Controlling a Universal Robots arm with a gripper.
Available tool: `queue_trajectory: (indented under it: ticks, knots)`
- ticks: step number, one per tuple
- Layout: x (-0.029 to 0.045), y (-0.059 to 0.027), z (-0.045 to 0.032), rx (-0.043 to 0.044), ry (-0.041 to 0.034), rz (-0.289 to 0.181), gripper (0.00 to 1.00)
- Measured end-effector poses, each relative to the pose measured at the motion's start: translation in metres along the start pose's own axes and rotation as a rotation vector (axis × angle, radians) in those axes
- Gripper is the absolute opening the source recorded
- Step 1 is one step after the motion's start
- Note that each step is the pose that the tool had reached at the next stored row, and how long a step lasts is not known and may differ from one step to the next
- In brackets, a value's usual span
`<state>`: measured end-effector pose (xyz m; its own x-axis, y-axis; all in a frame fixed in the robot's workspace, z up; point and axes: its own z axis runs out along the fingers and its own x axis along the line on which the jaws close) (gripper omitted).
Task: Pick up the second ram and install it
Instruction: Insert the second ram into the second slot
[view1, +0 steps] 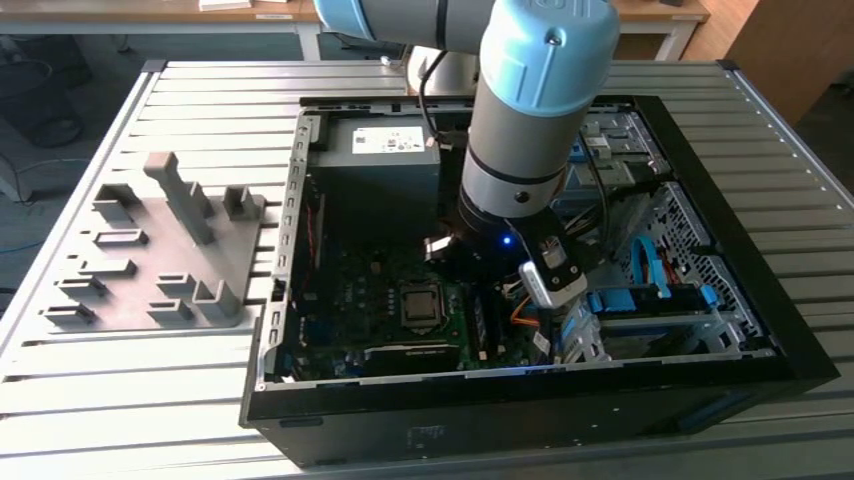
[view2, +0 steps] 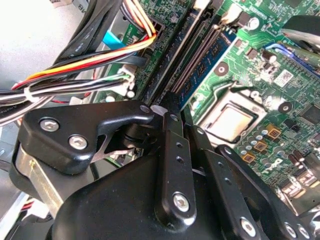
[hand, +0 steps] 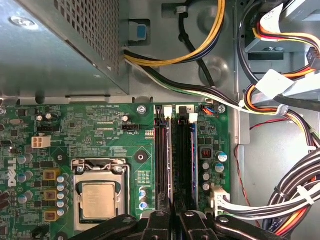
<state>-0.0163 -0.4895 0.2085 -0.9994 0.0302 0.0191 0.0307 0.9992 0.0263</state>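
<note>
The tool (hand: 172, 220) sits over the slot strips (hand: 161, 160), its fingers drawn together on the second ram (hand: 176, 165) (processor chip (hand: 98, 200) beside it).

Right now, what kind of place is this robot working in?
Likely a robotics lab or assembly test bench: an open computer case lies on a slatted metal table, beside a grey parts fixture, with desks behind.

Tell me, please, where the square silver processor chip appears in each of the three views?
Exterior view: the processor chip lies on the motherboard, to the exterior view's left of the arm.
Second wrist view: the chip sits in its metal frame.
First wrist view: the chip sits in the same frame.
Shared landmark: the long black memory slots run alongside it.
</note>
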Motion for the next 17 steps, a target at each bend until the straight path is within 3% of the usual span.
queue_trajectory:
  ticks: [17]
  knots:
    - [-0.0005, -0.0002, 0.0056, 0.0007, 0.0002, -0.003, 0.14]
